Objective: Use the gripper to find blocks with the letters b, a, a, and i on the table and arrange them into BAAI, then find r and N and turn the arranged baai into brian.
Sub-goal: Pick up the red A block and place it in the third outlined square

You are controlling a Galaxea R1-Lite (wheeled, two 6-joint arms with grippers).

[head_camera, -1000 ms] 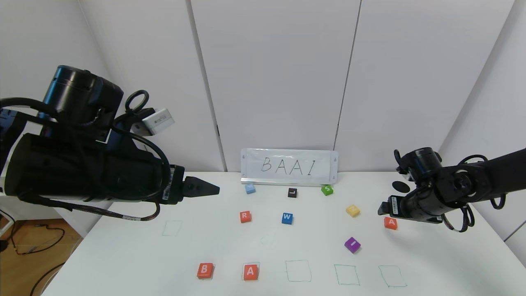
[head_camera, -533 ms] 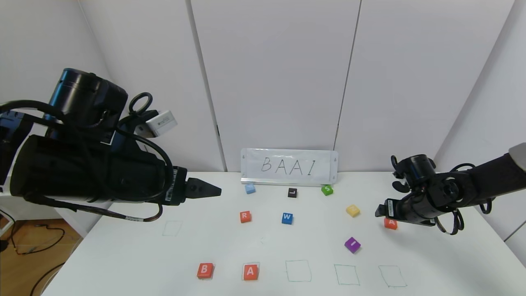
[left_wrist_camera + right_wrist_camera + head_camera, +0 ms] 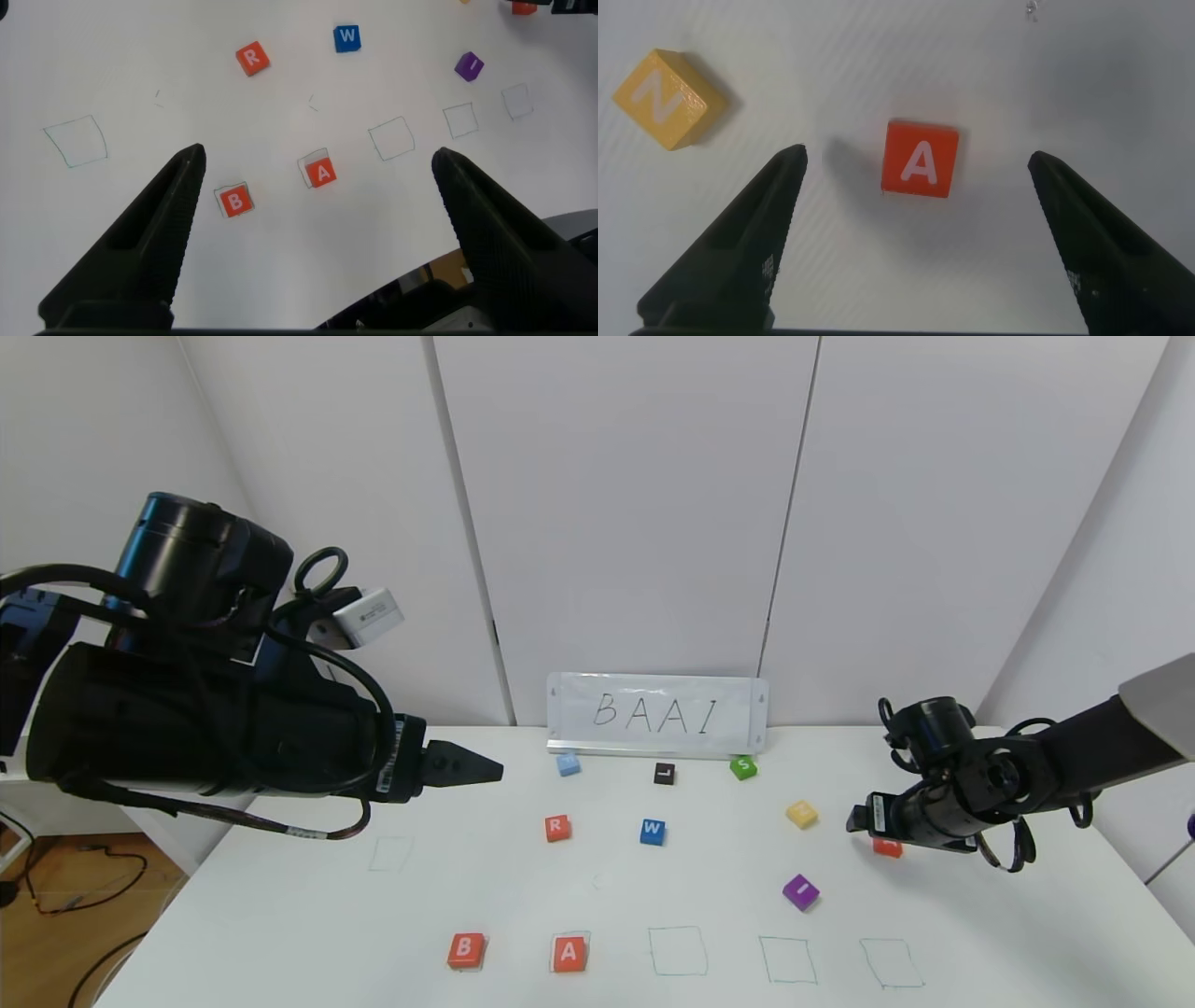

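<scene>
Orange A block lies between the open right hand's fingers.

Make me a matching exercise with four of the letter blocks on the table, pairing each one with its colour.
Blocks:
1. W block
2. I block
3. N block
4. R block

Colours:
a. orange-red
b. yellow
c. blue
d. purple

Pairs: 1-c, 2-d, 3-b, 4-a
</scene>
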